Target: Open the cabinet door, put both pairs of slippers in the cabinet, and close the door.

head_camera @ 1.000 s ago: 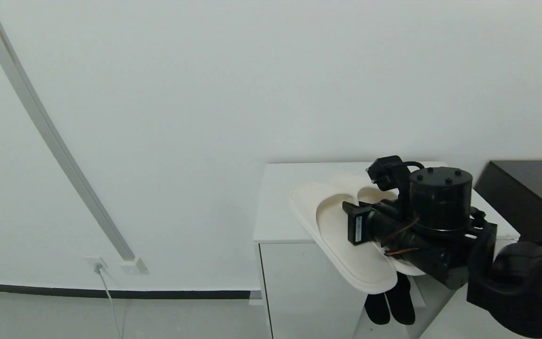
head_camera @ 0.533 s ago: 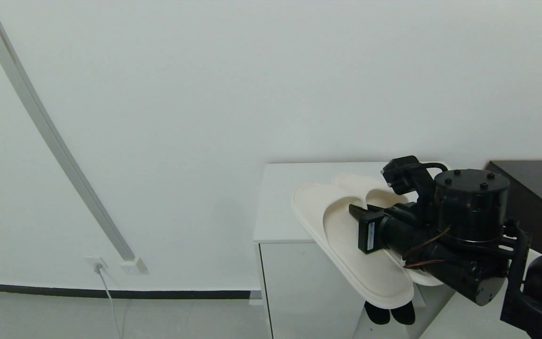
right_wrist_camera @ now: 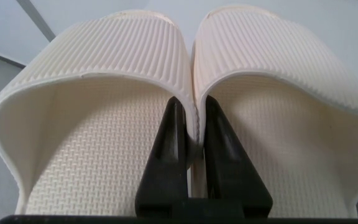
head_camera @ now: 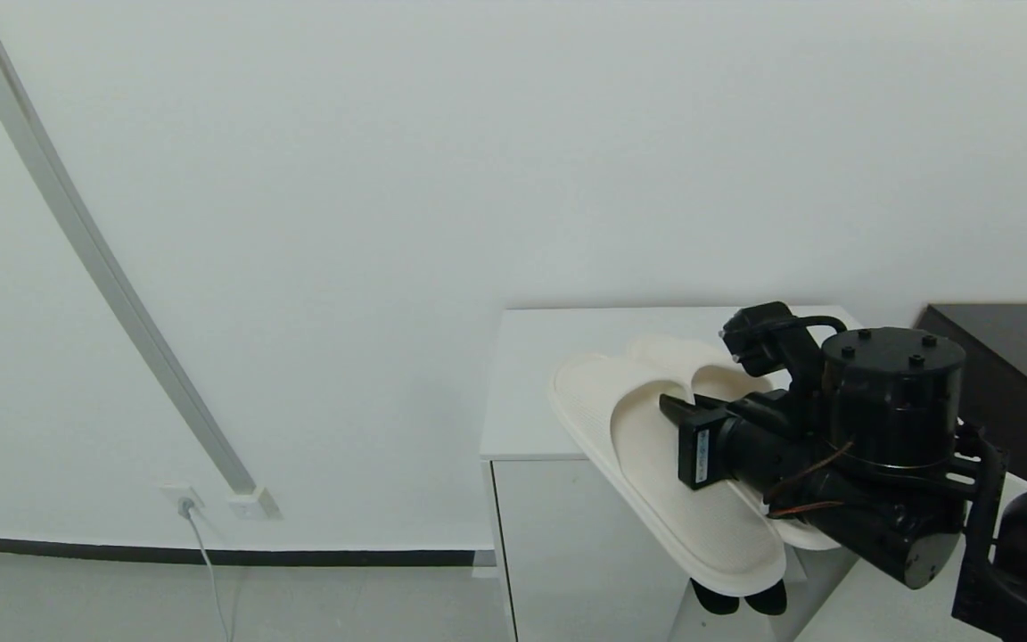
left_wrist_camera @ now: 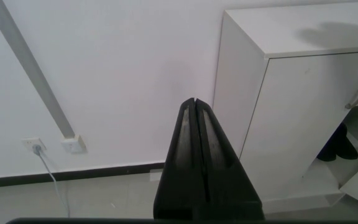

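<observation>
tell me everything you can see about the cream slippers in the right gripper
The cream slippers are a matching pair of slides with wide ribbed straps and cross-textured footbeds, and look like soft foam. They are held side by side and tilted, heels lower and toward the robot, over the front edge of the white cabinet. The right gripper is shut on the two inner strap edges, pinching them together. Whether the toes touch the cabinet top cannot be told.
</observation>
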### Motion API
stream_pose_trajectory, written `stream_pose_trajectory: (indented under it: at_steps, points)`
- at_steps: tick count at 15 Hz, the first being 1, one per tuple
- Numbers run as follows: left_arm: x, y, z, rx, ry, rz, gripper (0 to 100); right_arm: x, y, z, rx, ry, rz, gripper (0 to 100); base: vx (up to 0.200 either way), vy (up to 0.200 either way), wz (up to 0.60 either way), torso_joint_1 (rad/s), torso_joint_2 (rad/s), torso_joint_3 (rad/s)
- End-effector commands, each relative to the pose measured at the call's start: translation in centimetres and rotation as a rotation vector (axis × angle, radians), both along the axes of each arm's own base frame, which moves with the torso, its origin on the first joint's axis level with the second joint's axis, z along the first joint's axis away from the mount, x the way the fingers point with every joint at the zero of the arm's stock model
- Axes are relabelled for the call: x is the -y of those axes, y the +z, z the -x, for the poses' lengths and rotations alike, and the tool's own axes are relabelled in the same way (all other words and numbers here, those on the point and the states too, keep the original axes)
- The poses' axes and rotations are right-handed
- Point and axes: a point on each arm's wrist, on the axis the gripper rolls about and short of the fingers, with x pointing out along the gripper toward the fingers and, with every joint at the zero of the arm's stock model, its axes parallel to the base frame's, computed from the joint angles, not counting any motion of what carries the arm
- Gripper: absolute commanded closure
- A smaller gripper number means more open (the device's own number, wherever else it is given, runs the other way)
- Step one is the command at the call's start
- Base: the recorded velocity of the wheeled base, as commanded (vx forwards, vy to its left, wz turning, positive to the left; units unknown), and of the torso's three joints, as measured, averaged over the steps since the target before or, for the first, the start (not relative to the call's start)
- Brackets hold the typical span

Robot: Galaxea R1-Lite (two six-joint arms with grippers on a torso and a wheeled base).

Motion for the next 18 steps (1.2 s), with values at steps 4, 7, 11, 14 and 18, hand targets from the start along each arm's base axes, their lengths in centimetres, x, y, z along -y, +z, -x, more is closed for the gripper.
stream_pose_trajectory:
  at_steps: [4,7,11,14,18]
  points:
    - [0.00,0.00,-0.01,-0.002,0.000,0.001,100,-0.07,-0.08,0.01,-0.001,0.001,0.003,100,-0.200,0.000,0.00,0.005,0.00,0.000]
    - [0.00,0.00,-0.01,-0.001,0.000,0.000,100,-0.22,-0.12,0.17,-0.002,0.008,0.004,100,-0.200,0.000,0.00,-0.007,0.00,0.006]
    - [0.00,0.00,-0.01,-0.001,0.000,0.000,100,-0.43,-0.17,0.48,-0.003,0.021,0.005,100,0.000,0.000,0.00,0.000,0.00,0.000]
    - [0.00,0.00,-0.01,-0.001,0.000,0.000,100,-0.38,-0.21,0.53,-0.004,0.021,0.006,100,0.000,0.000,0.00,0.000,0.00,0.000]
    - [0.00,0.00,-0.01,-0.001,0.000,0.000,100,-0.48,-0.23,0.56,-0.005,0.024,0.007,100,0.000,0.000,0.00,0.000,0.00,0.000]
